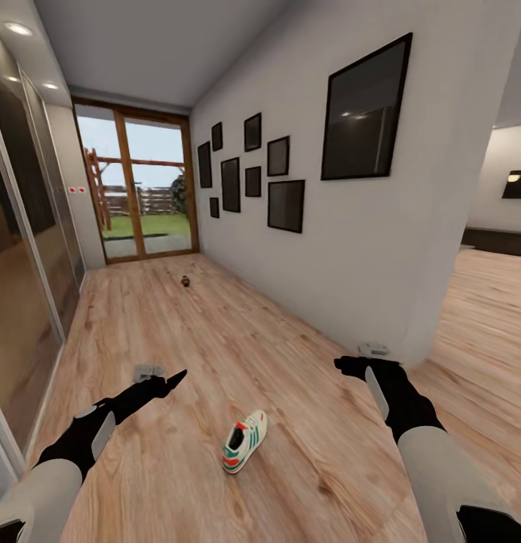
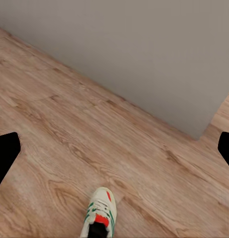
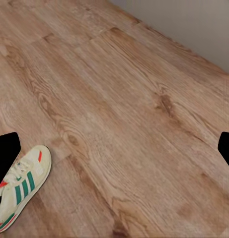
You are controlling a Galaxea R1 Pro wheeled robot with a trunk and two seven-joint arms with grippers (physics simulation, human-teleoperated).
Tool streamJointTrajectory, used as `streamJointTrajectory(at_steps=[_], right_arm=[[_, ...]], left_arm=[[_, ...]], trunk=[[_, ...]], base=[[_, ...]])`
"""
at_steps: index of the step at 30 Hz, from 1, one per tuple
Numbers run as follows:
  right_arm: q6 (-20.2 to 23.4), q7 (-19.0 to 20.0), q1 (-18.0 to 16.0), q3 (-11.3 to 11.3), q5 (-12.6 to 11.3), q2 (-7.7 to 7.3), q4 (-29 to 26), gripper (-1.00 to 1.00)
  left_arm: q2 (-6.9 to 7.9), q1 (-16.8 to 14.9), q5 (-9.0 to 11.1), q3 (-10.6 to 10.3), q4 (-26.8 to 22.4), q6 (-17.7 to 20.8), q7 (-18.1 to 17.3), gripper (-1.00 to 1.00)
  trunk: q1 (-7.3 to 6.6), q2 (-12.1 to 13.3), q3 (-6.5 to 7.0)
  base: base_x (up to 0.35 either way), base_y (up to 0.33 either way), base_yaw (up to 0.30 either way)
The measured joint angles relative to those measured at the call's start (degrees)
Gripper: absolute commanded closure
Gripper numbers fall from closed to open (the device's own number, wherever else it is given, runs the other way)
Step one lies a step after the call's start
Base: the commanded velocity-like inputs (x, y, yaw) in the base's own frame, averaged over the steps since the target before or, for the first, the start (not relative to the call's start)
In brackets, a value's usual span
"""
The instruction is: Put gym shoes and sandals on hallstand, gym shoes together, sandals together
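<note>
- Gym shoe [image 1: 244,441]: one white shoe with green stripes and red-orange accents lies alone on the corridor floor [image 1: 215,339], between the two arms.
- Small dark object [image 1: 185,281]: rests far down the corridor near the glass door [image 1: 143,188]; too small to identify.
- Left pincer [image 1: 170,379]: held above the floor, well apart from the shoe; released, with nothing between its fingertips [image 2: 5,153].
- Right pincer [image 1: 358,367]: near the wall corner [image 1: 411,302]; released, fingers spread, grasping nothing.
</note>
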Motion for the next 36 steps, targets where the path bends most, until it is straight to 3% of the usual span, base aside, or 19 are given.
streamJointTrajectory(at_steps=[11,25,36], right_arm=[[0.0,0.0,0.0,-0.1,0.0,-0.07,0.0,-1.00],[0.0,-0.1,0.0,0.0,-0.2,0.00,-0.2,-1.00],[0.0,-0.2,0.0,0.0,0.0,0.00,-0.2,-1.00]], left_arm=[[0.00,0.0,0.0,0.0,0.0,0.0,0.0,-1.00],[0.05,0.0,0.0,0.0,0.0,-0.1,0.0,-1.00],[0.07,0.0,0.0,0.1,0.0,-0.1,0.0,-1.00]], trunk=[[0.00,0.0,0.00],[0.02,0.0,0.00],[0.02,0.0,0.00]], base=[[0.220,0.233,0.000],[0.041,0.030,-0.004],[0.001,0.001,-0.213]])
